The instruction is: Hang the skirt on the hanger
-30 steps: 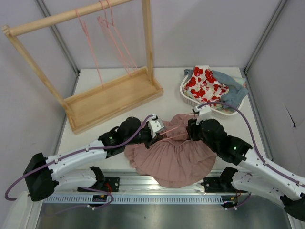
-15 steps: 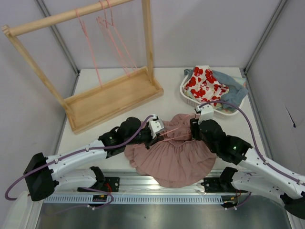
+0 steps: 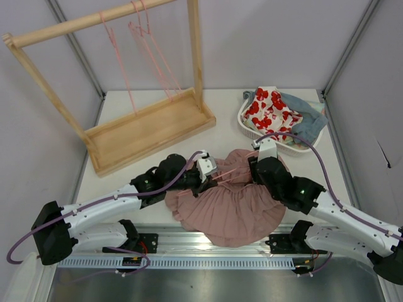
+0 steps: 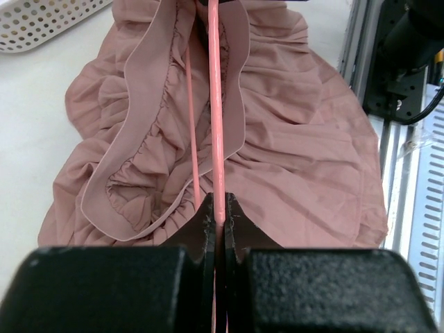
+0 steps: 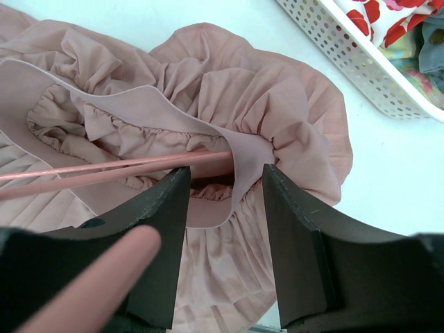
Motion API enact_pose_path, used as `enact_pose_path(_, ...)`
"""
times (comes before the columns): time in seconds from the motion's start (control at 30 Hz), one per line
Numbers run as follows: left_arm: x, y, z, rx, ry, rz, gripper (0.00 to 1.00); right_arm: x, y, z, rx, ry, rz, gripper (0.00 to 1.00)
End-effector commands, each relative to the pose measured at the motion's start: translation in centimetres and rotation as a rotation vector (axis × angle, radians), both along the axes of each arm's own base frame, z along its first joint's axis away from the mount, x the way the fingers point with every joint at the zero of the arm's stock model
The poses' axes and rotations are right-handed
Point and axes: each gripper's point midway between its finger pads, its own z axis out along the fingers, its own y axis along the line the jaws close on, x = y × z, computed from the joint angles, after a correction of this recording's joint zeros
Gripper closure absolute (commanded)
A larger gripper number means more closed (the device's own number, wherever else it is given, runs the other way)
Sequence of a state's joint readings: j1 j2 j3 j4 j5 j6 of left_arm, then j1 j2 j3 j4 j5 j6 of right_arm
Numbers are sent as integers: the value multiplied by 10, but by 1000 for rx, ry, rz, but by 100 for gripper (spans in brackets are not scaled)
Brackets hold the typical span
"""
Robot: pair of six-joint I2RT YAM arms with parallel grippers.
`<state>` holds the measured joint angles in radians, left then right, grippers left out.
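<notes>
Presently: left gripper (image 4: 218, 208), pinched tight on one thin rod of the hanger. Hanger (image 4: 216, 104), pink wire, runs from those fingers into the skirt's waist opening, towards the basket. Skirt (image 3: 234, 211), dusty pink, pleated, spread on the table just left of and nearer than the basket (image 3: 247, 128). Right gripper (image 5: 225, 184), fingers set well apart, straddling the waistband's basket-side fold, not closed on it.

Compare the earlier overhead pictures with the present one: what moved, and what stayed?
The right claw dipped and turned slightly, open astride the waistband of the skirt. The left claw stayed shut on the hanger; skirt and rack did not move.
</notes>
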<state>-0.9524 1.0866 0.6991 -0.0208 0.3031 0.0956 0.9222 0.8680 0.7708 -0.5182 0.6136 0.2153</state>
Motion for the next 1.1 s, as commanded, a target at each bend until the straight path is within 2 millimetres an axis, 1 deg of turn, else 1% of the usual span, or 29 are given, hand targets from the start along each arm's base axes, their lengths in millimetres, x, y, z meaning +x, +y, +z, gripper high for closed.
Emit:
enact_pose_path(0.0,-14,-19,37,-142,-13,-101,100,8,2,19,51,-70,-24,49)
enact_pose_path(0.03,-14,-20,39,-146,-7,-98,100,8,3,18,57,-68,-21,49)
enact_pose_path(0.13,-15,-23,34,-141,30,-96,100,8,6,18,75,-64,-15,53)
enact_pose_path(0.2,-12,-25,31,-139,40,-79,100,7,7,15,77,-48,-16,57)
enact_pose_path(0.27,-6,-24,28,-135,59,-29,100,6,11,19,104,-44,-11,60)
enact_pose_path(0.37,1,-24,19,-112,81,10,100,-1,18,28,210,-39,13,60)
enact_pose_path(0.4,1,-25,14,-101,89,11,100,-5,23,30,258,-26,21,60)
enact_pose_path(0.53,0,-27,7,-85,110,5,100,-14,24,48,381,-18,13,56)
enact_pose_path(0.57,1,-27,4,-76,115,6,100,-16,23,52,402,-19,10,54)
enact_pose_path(0.6,1,-28,1,-68,119,5,100,-18,19,62,427,-30,3,52)
enact_pose_path(0.67,2,-29,-6,-42,131,5,100,-20,18,73,461,-37,-1,47)
enact_pose_path(0.7,2,-30,-7,-36,133,3,100,-21,16,81,478,-45,-2,45)
enact_pose_path(0.77,5,-33,-10,-24,138,4,100,-22,15,86,491,-43,-7,43)
enact_pose_path(0.8,5,-34,-12,-20,141,3,100,-24,16,88,489,-36,4,42)
enact_pose_path(0.87,9,-36,-13,-14,142,12,100,-25,21,83,479,-13,16,41)
enact_pose_path(0.9,11,-38,-11,-16,139,17,100,-25,23,81,481,-2,23,40)
enact_pose_path(1.07,22,-43,-16,4,140,57,100,-22,39,65,496,27,42,39)
